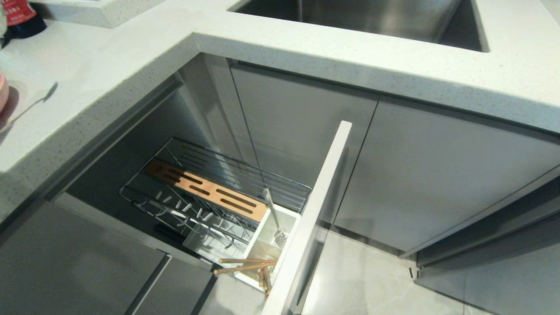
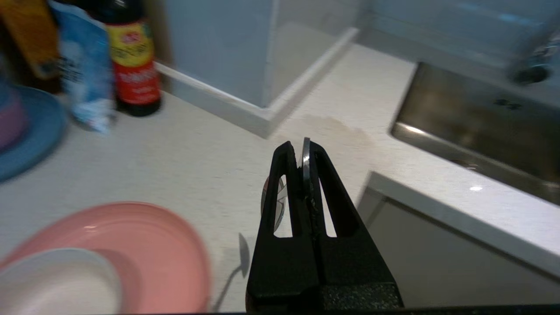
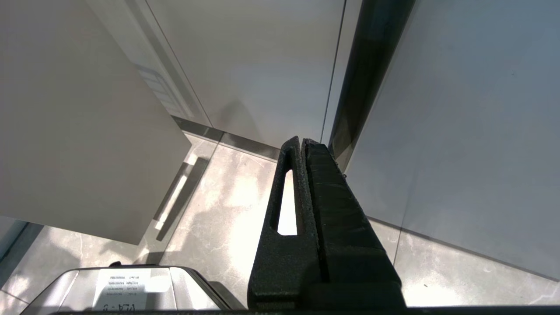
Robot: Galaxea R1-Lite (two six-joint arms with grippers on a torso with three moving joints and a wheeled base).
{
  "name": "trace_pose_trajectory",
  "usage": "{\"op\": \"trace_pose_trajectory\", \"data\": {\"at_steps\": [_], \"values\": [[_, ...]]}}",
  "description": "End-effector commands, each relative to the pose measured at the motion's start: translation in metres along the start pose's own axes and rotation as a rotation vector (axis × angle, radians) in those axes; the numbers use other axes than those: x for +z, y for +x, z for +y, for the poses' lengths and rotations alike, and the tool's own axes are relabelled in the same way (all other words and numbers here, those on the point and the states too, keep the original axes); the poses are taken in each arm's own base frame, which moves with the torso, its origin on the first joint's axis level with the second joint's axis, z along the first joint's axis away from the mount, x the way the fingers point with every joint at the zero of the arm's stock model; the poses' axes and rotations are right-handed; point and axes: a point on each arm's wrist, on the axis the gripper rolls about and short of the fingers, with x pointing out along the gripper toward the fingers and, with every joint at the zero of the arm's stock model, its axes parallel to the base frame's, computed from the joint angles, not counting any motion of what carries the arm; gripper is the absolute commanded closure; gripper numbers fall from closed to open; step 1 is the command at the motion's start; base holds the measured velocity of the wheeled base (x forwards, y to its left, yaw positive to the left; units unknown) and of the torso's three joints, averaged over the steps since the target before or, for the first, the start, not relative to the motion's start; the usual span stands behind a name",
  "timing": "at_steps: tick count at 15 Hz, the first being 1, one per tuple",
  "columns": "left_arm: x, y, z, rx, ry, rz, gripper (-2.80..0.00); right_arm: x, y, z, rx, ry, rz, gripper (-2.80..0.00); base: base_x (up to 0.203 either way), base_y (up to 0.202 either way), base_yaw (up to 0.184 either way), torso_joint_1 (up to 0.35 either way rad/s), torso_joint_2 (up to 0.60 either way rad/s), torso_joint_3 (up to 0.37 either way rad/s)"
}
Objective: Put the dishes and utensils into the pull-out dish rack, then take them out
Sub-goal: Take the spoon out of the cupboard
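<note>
While the left gripper (image 2: pixel 305 153) at frame centre pinches a spoon (image 2: pixel 306 162) edgewise above the counter (image 2: pixel 183 162), that thin hold could slip.

Home kitchen. Speckled white countertop (image 1: pixel 109 65) wraps a corner over grey cabinet doors (image 1: pixel 437 175), steel sink (image 1: pixel 372 17) set in far side. Sauce bottle (image 2: pixel 131 65) on counter, pull-out dish rack (image 1: pixel 218 192) below.

A speckled white stone tabletop (image 1: pixel 131 61) wrapped around flat grey cabinet doors (image 1: pixel 437 175) above a pale, glossy tiled floor (image 1: pixel 363 280).
</note>
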Motion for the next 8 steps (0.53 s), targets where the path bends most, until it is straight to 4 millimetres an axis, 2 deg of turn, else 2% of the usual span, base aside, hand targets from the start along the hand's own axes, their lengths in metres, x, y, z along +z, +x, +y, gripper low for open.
{"op": "trace_pose_trajectory", "data": {"at_steps": [1, 4, 8], "values": [[-0.011, -0.002, 0.005, 0.087, 0.092, -0.017, 0.0, 0.0, 0.0, 0.0, 0.001, 0.0, 0.0, 0.0, 0.0, 0.0, 0.0, 0.0, 0.0, 0.0], [-0.029, 0.001, 0.006, 0.129, 0.207, -0.092, 0.0, 0.0, 0.0, 0.0, 0.001, 0.0, 0.0, 0.0, 0.0, 0.0, 0.0, 0.0, 0.0, 0.0], [-0.043, -0.006, 0.012, 0.17, 0.297, -0.168, 0.0, 0.0, 0.0, 0.0, 0.0, 0.0, 0.0, 0.0, 0.0, 0.0, 0.0, 0.0, 0.0, 0.0]]}}
